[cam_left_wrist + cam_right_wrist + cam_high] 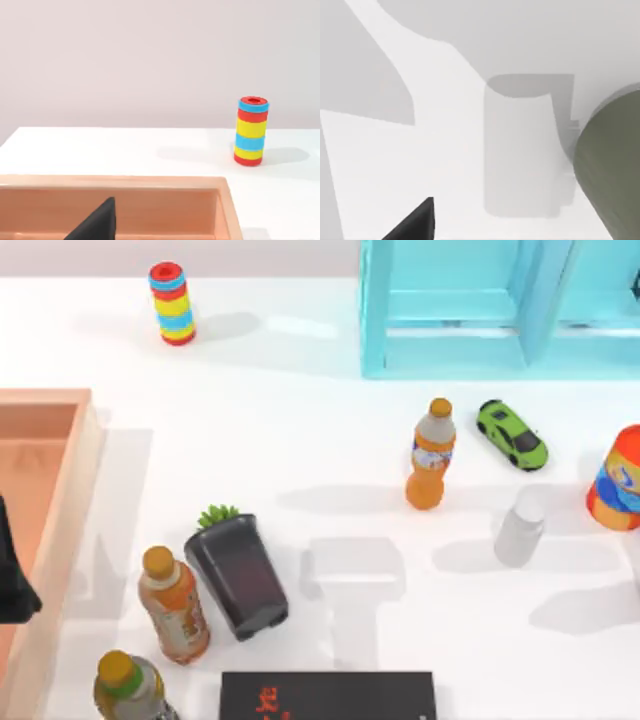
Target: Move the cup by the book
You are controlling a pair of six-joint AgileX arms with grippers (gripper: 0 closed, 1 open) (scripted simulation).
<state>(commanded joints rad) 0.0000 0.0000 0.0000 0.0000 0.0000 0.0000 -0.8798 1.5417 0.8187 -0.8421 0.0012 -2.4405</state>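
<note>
Seems to be the approach step, with nothing lifted yet: looking from the right wrist straight at the cup (520,150), close ahead and upright on the pale bench (380,165), with a dark tip of the right pincer (415,225) low in that view and clear of the cup. Cannot tell apart from together for this pincer. Cannot tell either what to make of the rounded grey-green shape (612,170) just beside the cup there. From above, finding the cup (520,530) in the right half of the bench (300,440), between the orange drink bottle (432,453) to its left and the orange-and-blue can (618,480) to its right, with the green toy car (511,433) farther back. Finding the book (328,695) flat at the near edge, around the middle, well apart from the cup, with the black plant pot (238,575) just beyond its left corner. Left pincer (97,222) parked over the wooden tray (220,182) at the far left, its state likewise impossible to tell, facing the striped can (251,131). Next, probably: closing squarely on the cup's sides without tipping it, lifting clear, carrying it leftward and nearer, then setting it upright on open bench just beside the book's right end, away from the pot
</note>
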